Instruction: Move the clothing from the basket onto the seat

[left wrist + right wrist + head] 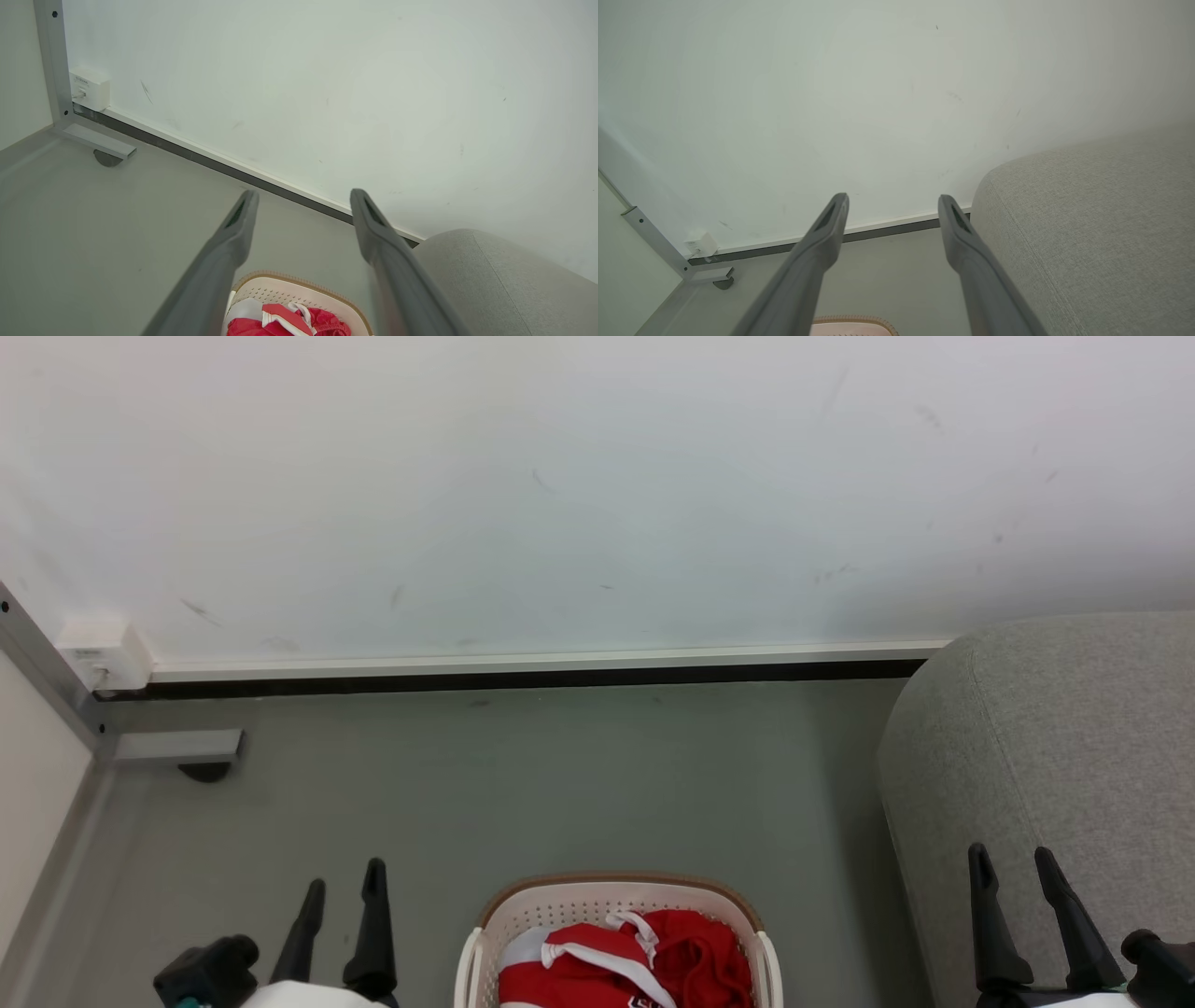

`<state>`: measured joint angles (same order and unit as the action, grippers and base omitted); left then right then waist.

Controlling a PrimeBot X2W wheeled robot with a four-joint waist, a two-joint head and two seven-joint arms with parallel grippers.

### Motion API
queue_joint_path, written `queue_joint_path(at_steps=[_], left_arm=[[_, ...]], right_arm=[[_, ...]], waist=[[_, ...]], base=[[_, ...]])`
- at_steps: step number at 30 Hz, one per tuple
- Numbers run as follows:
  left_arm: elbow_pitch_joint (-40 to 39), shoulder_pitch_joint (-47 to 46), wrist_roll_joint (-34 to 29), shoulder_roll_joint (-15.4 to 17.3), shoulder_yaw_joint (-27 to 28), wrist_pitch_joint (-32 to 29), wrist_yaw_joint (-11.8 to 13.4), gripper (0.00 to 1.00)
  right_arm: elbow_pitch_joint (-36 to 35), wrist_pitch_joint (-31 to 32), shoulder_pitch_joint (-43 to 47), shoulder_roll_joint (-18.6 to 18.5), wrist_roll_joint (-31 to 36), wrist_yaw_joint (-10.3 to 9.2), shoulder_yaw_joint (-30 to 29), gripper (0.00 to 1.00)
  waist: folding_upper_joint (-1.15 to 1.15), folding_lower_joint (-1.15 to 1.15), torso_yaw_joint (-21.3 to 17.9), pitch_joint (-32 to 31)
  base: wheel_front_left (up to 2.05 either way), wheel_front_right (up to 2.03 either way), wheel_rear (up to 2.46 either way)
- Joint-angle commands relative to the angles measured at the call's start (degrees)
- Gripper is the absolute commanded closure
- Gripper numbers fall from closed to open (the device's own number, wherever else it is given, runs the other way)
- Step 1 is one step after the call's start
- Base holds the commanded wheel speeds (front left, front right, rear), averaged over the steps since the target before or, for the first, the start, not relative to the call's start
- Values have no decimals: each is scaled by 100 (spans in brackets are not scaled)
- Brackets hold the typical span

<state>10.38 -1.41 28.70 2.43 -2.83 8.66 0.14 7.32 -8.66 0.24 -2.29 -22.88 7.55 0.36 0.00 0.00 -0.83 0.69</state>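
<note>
Red clothing [653, 961] with white trim lies bunched in the cream basket [523, 905] at the bottom middle of the head view, on the grey floor. The left wrist view looks down on the same clothing [289, 322] and the basket [289, 287] rim. The light-grey seat [1064, 747] stands to the right of the basket; its rounded corner appears as seat [504, 284] and seat [1101, 233]. My left gripper [344, 887] hangs open left of the basket, nothing between its fingers. My right gripper [1013, 863] stands open in front of the seat, also empty. Open left gripper [303, 198]. Open right gripper [893, 203].
A white wall [597, 495] with a dark baseboard [523, 677] runs behind the floor. At the left stand a grey metal frame leg with a foot [182, 749] and a small white wall box [103, 653]. Bare grey floor [523, 784] lies between basket and wall.
</note>
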Motion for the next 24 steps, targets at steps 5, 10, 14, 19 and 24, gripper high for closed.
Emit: queue_joint_path(at_steps=[5, 10, 14, 19, 24], left_arm=[[-58, 14, -435, 50, -44, 120, 49, 0], [-63, 42, -743, 53, -39, 186, 89, 0], [-80, 61, -984, 54, -16, 231, 113, 0], [-98, 71, -1191, 56, -10, 282, 134, 0], [-74, 99, -1425, 58, -22, 347, 149, 0]], right_arm=[[-102, -117, 56, -63, 424, -7, 29, 0], [-124, -183, 88, -65, 683, -8, 25, 0], [-126, -232, 110, -67, 890, -8, 23, 0], [-102, -282, 131, -68, 1030, -9, 9, 0], [-73, -349, 160, -70, 1202, -9, 13, 0]], waist=[[0, 0, -7, -5], [0, 0, -11, -12], [0, 0, -11, -8], [0, 0, -11, -5], [0, 0, -15, -3]], base=[[0, 0, 0], [0, 0, 0], [0, 0, 0], [0, 0, 0], [0, 0, 0]])
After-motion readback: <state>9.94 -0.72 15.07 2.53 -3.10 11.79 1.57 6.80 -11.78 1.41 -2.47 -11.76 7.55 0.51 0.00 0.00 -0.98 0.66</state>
